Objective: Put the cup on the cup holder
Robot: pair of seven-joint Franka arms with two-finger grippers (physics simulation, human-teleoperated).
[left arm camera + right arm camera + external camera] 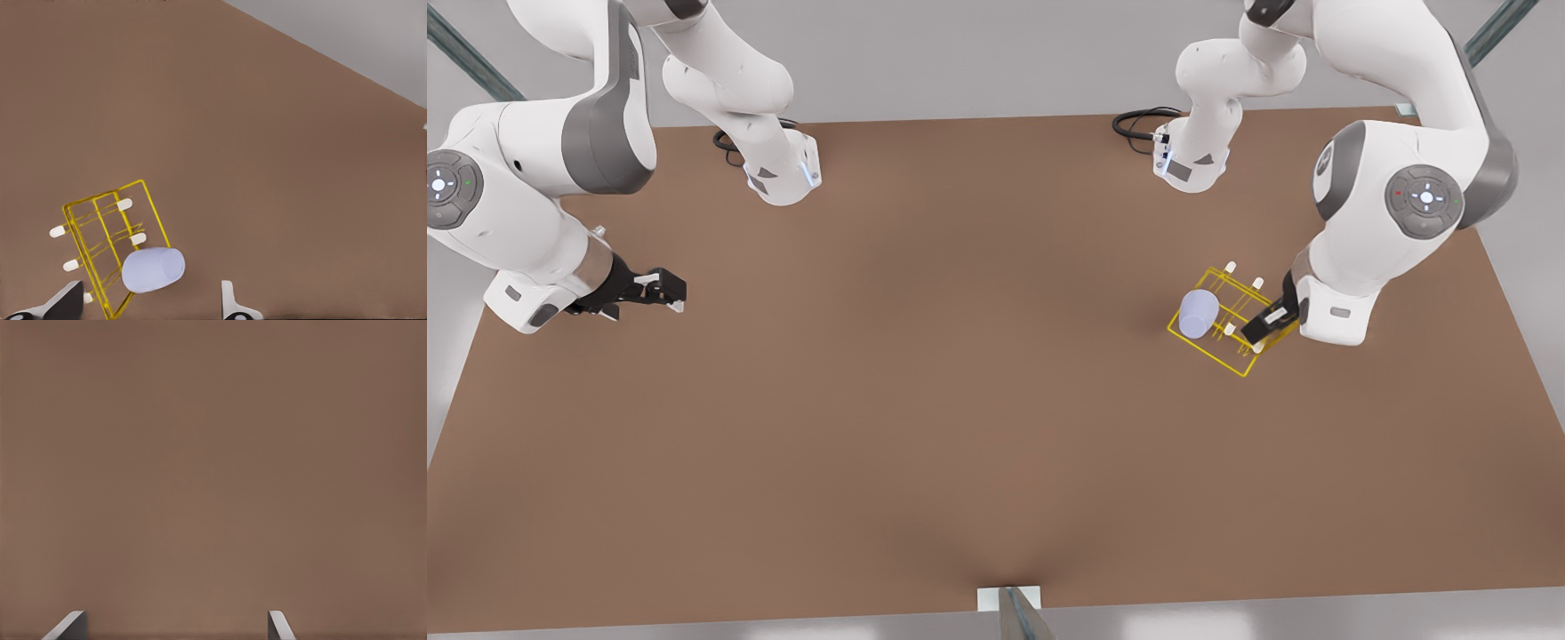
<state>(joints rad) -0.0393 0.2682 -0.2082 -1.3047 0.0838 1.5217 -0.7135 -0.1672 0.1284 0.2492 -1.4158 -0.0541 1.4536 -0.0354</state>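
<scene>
The cup [1199, 313], a lavender-blue tumbler, sits on the yellow wire cup holder [1218, 351], tilted over one of its pegs at the end of the rack that faces the front view's left. The cup holder rests on the brown table [960, 400], toward the front view's right, and its white-tipped pegs [1257, 284] stand up beside the cup.

The left gripper [1261, 325] hangs near the cup's end of the cup holder, with none of the rack's pegs between it and the cup. Its fingers are spread apart and grasp nothing; the cup is free of them. In the left wrist view the cup [154, 269] lies between and ahead of the two fingertips [230, 303], not touching either, with the cup holder [100, 227] stretching away from it.

The right gripper [660, 291] waits well apart from the cup holder, over bare table near the front view's left edge. Its fingers [279, 625] are released, wide apart and empty, with brown table [213, 467] ahead of them.
</scene>
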